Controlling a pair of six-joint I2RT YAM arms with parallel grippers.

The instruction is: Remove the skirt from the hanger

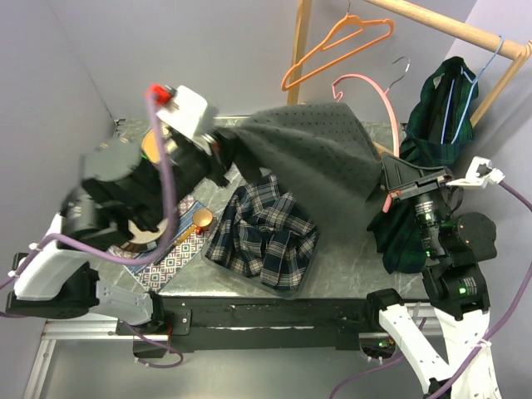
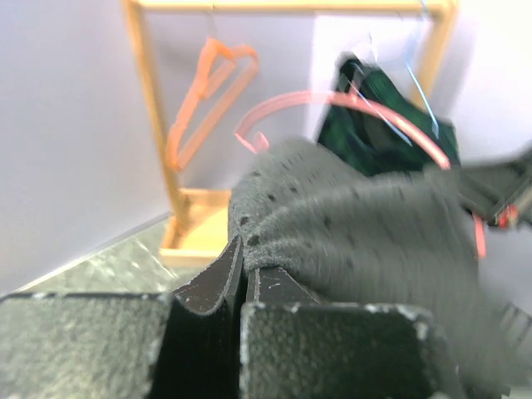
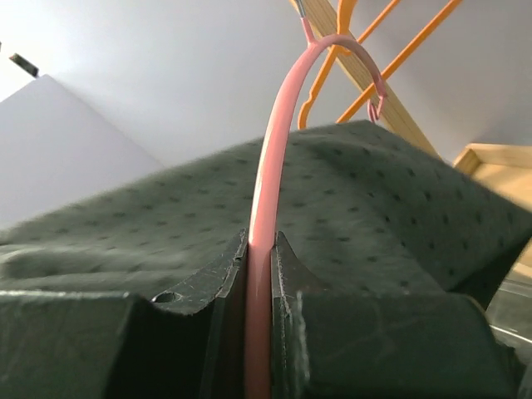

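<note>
Overhead, the grey dotted skirt (image 1: 312, 158) hangs above the table (image 1: 349, 266), stretched like a sheet between the left gripper (image 1: 223, 154), clenched on its near-left edge, and the pink hanger (image 1: 370, 81), which the right gripper (image 1: 391, 184) clamps by one arm. It looks light, soft and limp, cloth that will drape and slide rather than keep a shape, so an edge or hem seems the sensible place to pinch, while the thin, stiff hanger wants a firm hold. How the skirt is fastened to the hanger is hidden under the fabric. From the left wrist, the fingers (image 2: 208, 291) are pressed shut on a fold of the skirt's edge, but the picture is blurred and the cloth's far end is hard to read. From the right wrist, the jaws grip the pink wire tightly, with skirt draped on either side. Clips, if any, cannot be seen.
</note>
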